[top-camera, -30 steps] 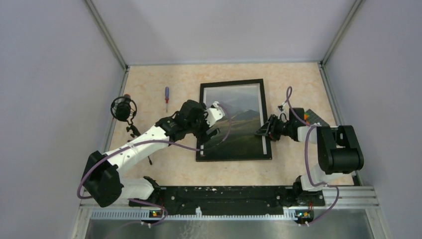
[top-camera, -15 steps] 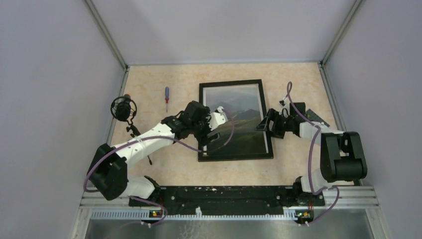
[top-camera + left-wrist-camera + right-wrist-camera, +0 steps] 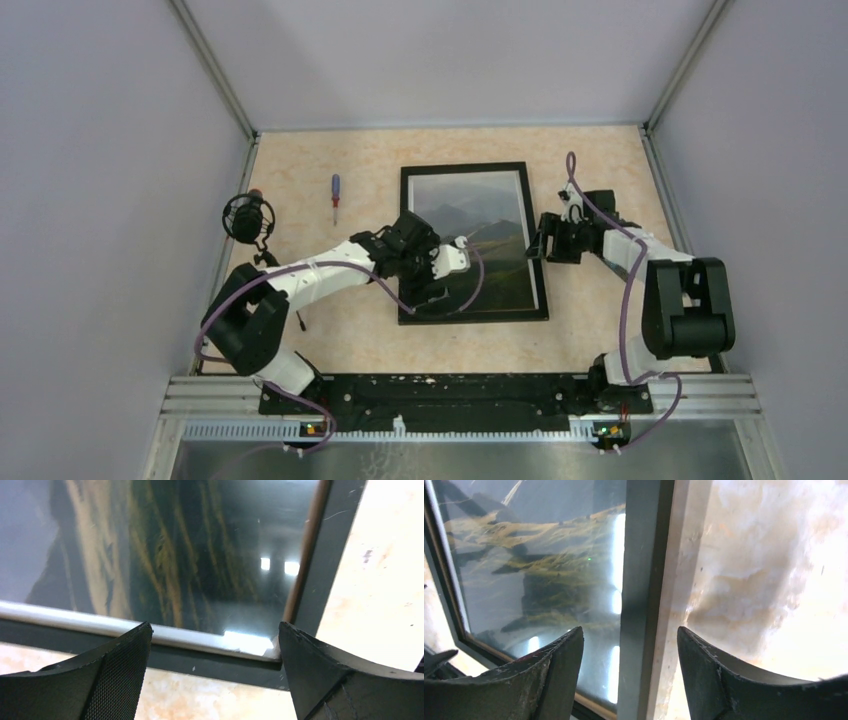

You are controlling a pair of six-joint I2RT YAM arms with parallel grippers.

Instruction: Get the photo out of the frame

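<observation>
From above we see the frame (image 3: 465, 167) lying flat in the middle of the bench (image 3: 360, 160), glass side up, with the photo (image 3: 480, 200) inside it, mountains toward the far end. The left claw (image 3: 437, 285) hangs over the frame's near left part. The right claw (image 3: 540, 238) sits at its right border, about halfway along.

The wrist views give us what the top view cannot. In the left one, the left claw (image 3: 214, 630) is spread wide, and a frame (image 3: 320, 570) corner, with the white edge of the photo (image 3: 165, 555), lies between its fingers (image 3: 117, 675). In the right one, the right claw (image 3: 630, 630) is also spread, straddling the black border of the frame (image 3: 641, 580). We cannot tell whether either finger touches it. Ceiling lights glare off the glass over the photo (image 3: 534, 555).

Only the top view shows the room around the frame. Bare bench separates it from a screwdriver (image 3: 335, 197) and a black round device (image 3: 248, 217) near the left wall. A narrower bare strip runs along its right side, and another lies between its near edge and the arm bases.
</observation>
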